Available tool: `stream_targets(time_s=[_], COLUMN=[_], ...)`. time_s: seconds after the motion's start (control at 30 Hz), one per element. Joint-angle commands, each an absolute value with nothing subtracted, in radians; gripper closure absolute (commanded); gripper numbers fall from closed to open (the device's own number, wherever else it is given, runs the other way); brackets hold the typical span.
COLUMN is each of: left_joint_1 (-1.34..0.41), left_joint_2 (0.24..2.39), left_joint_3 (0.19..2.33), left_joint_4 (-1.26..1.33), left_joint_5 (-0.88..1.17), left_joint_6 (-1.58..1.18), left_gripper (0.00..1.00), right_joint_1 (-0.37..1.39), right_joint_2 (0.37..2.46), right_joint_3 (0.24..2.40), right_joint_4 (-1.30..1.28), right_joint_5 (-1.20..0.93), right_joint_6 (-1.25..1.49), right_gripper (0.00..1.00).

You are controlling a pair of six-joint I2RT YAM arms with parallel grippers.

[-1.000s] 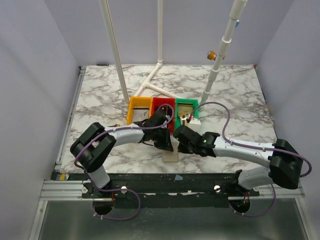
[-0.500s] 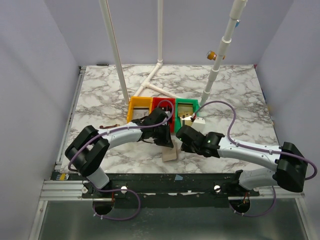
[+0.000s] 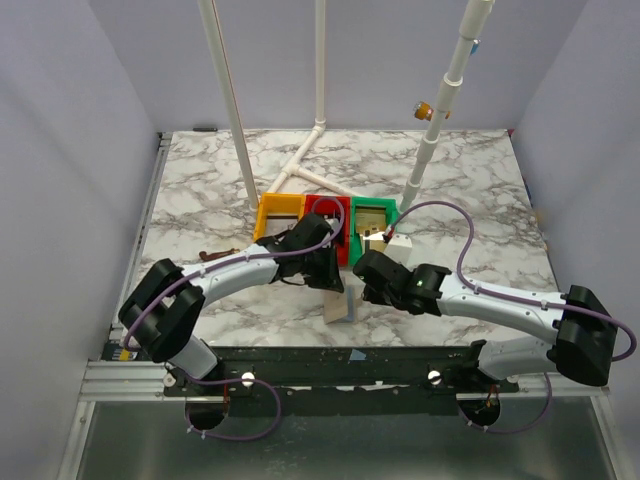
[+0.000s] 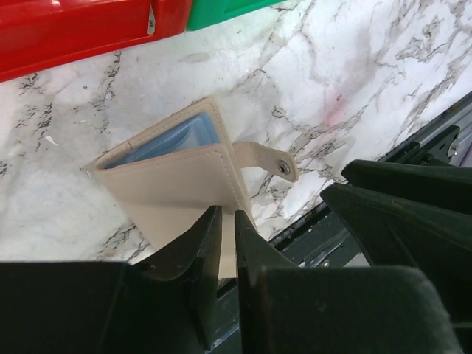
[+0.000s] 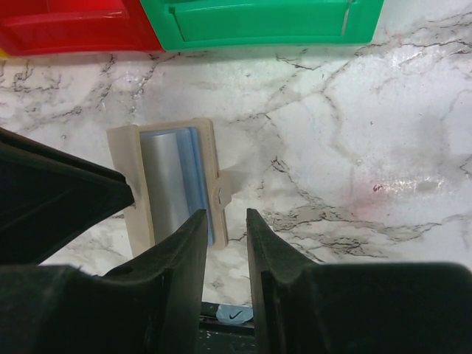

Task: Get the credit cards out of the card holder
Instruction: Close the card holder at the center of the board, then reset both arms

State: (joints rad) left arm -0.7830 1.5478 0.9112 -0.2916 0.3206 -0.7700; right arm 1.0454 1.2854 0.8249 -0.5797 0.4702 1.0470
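The card holder (image 4: 177,177) looks like smooth, matt tan leather, its inner sleeve (image 5: 166,177) is a pale blue-silver plastic with a soft sheen, and its tab carries a small shiny metal snap (image 4: 284,168). The table (image 4: 354,66) is glossy white marble-look with grey veins, and the red tray (image 4: 74,29) and green tray (image 5: 258,22) are glossy moulded plastic. The left end effector (image 4: 227,221) and right end effector (image 5: 225,221) are matt black plastic.
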Motion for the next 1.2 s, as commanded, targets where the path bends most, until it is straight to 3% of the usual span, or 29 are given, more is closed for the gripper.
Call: stream_targets(time_s=[0.0, 0.13, 0.33, 0.53, 0.57, 0.7, 1.17], left_joint_1=[-0.783, -0.762, -0.697, -0.606, -0.590, -0.543, -0.502], left_joint_2=[1.473, 1.414, 1.273, 1.103, 1.079, 0.979, 0.801], left_joint_3=[0.955, 0.981, 1.003, 1.013, 1.015, 1.017, 0.951], left_joint_4=[-0.346, -0.391, -0.456, -0.518, -0.531, -0.565, -0.598], left_joint_5=[0.268, 0.246, 0.212, 0.163, 0.153, 0.121, 0.009], left_joint_6=[-0.730, -0.700, -0.652, -0.591, -0.583, -0.547, -0.546], left_gripper=[0.84, 0.81, 0.75, 0.53, 0.44, 0.02, 0.01], right_joint_1=[1.044, 1.043, 1.044, 1.043, 1.043, 1.043, 1.043], right_joint_2=[1.283, 1.279, 1.254, 1.209, 1.201, 1.162, 1.018], right_joint_3=[0.854, 0.876, 0.914, 0.964, 0.974, 0.996, 1.014], right_joint_4=[-0.607, -0.616, -0.633, -0.652, -0.656, -0.658, -0.590], right_joint_5=[0.517, 0.533, 0.579, 0.638, 0.653, 0.704, 0.820], right_joint_6=[1.048, 1.039, 1.028, 1.010, 1.008, 0.994, 0.926], right_gripper=[0.68, 0.65, 0.52, 0.08, 0.01, 0.00, 0.00])
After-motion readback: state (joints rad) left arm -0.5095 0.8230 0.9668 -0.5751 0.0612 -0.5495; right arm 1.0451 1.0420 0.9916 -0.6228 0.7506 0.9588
